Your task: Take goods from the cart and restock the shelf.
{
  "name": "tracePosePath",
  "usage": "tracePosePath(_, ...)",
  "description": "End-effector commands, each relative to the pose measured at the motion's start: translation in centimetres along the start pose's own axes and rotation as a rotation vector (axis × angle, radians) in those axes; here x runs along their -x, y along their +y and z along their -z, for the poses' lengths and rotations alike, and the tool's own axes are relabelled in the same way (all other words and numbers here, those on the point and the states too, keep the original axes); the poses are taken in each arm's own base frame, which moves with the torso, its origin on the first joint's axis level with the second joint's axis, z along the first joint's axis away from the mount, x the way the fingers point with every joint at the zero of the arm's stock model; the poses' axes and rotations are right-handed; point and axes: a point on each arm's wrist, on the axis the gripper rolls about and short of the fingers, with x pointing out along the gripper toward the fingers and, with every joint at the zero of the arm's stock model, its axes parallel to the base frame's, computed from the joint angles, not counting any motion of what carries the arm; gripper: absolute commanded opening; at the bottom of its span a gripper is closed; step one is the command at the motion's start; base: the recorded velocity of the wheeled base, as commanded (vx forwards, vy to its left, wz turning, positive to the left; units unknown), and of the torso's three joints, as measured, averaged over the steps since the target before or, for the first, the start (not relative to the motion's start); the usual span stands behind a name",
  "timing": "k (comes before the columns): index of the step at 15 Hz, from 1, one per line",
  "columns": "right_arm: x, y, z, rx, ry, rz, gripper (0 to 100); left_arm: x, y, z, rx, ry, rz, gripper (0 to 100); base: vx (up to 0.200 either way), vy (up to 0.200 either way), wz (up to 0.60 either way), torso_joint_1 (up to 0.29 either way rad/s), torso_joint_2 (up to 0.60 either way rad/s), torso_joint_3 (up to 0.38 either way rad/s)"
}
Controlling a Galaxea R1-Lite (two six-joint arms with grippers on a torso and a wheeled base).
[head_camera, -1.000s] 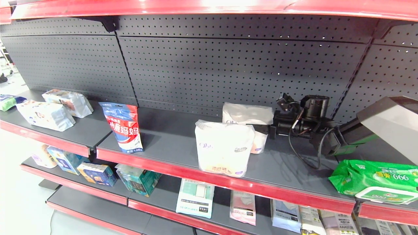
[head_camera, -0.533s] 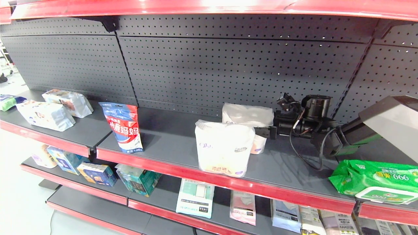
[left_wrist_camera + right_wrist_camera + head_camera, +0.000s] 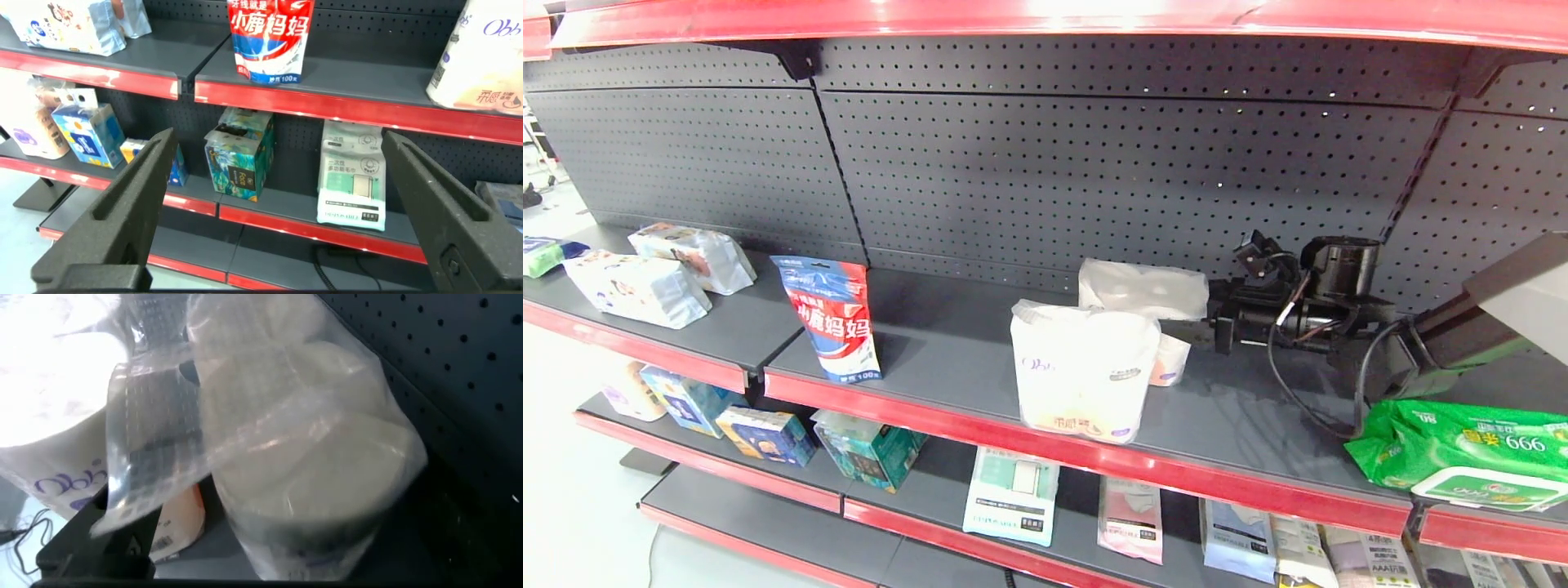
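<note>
Standing upright, roll ends upward, the tissue pack (image 3: pixel 1143 287) sits just beside the right gripper (image 3: pixel 1215 331), fingers (image 3: pixel 90 543) spread.

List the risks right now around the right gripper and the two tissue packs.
1. The right gripper sits right beside the rear tissue pack; its loose wrap could snag.
2. The front tissue pack stands near the shelf edge; a shove from behind might tip it off.
3. The arm's cable loops low beside the green wipes pack and may catch it.
</note>
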Motion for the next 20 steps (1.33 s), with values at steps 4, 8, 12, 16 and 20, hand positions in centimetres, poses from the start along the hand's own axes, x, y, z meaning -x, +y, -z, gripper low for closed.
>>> tracePosePath(4, 3.0, 0.6, -0.4, -0.022, 0.023, 0.078, 100, 0.0, 0.0, 0.0, 0.0, -0.001, 0.001, 100, 0.0, 0.0, 0.0, 0.0, 0.0, 0.0)
tracePosePath(8, 6.1, 1.5, -0.4, -0.05, 0.049, 0.152, 100, 0.0, 0.0, 0.0, 0.0, -0.001, 0.001, 100, 0.0, 0.0, 0.0, 0.0, 0.0, 0.0)
tracePosePath(12, 8.9, 3.4, -0.7, -0.068, 0.066, 0.2, 100, 0.0, 0.0, 0.0, 0.0, -0.001, 0.0, 100, 0.0, 0.0, 0.0, 0.0, 0.0, 0.0)
tracePosePath(16, 11.3, 5.2, -2.4, -0.049, 0.046, 0.264, 100, 0.0, 0.0, 0.0, 0.0, -0.001, 0.0, 100, 0.0, 0.0, 0.0, 0.0, 0.0, 0.0)
tracePosePath(20, 14.2, 8.1, -5.5, -0.04, 0.093, 0.543, 100, 0.0, 0.0, 0.0, 0.0, -0.001, 0.0, 100, 0.0, 0.0, 0.0, 0.0, 0.0, 0.0)
